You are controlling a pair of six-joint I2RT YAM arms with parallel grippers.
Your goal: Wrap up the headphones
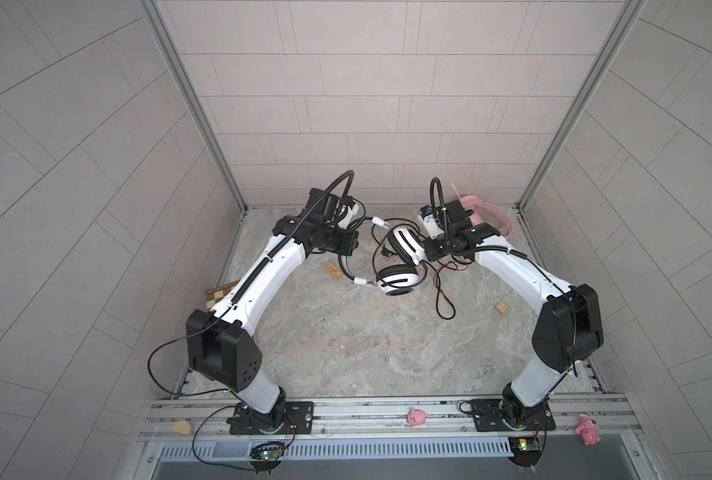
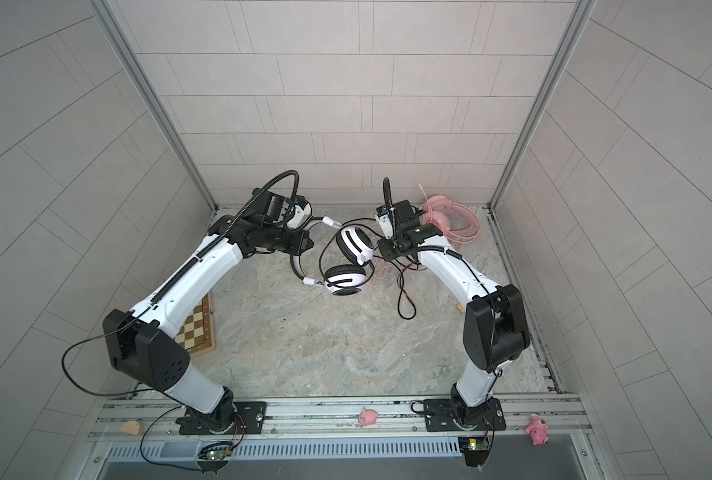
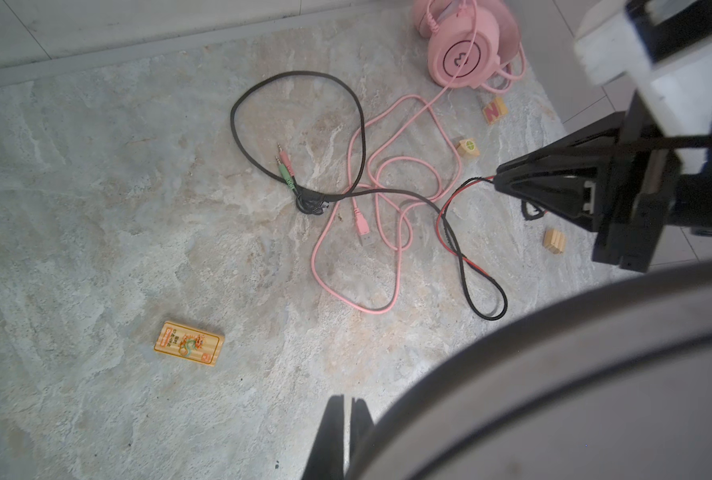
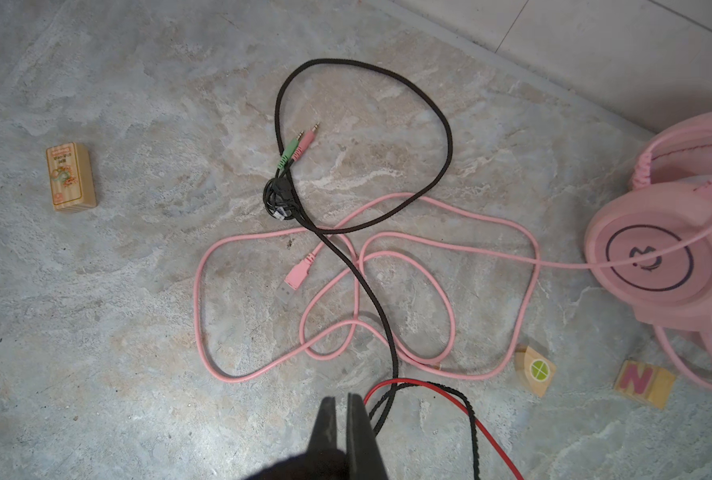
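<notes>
The chessboard (image 2: 198,328) lies at nine o'clock, partly under the left arm (image 2: 188,282). The white headset (image 1: 395,282) is at twelve, its black band (image 1: 341,266) right against the left gripper (image 3: 348,405), whose fingers are together; whether they pinch it I cannot tell. The pink headset (image 2: 439,218) sits at one, behind the right gripper (image 4: 341,399), clamped on the black cable (image 4: 362,282). Only the wrist views show the N block (image 4: 636,380).
</notes>
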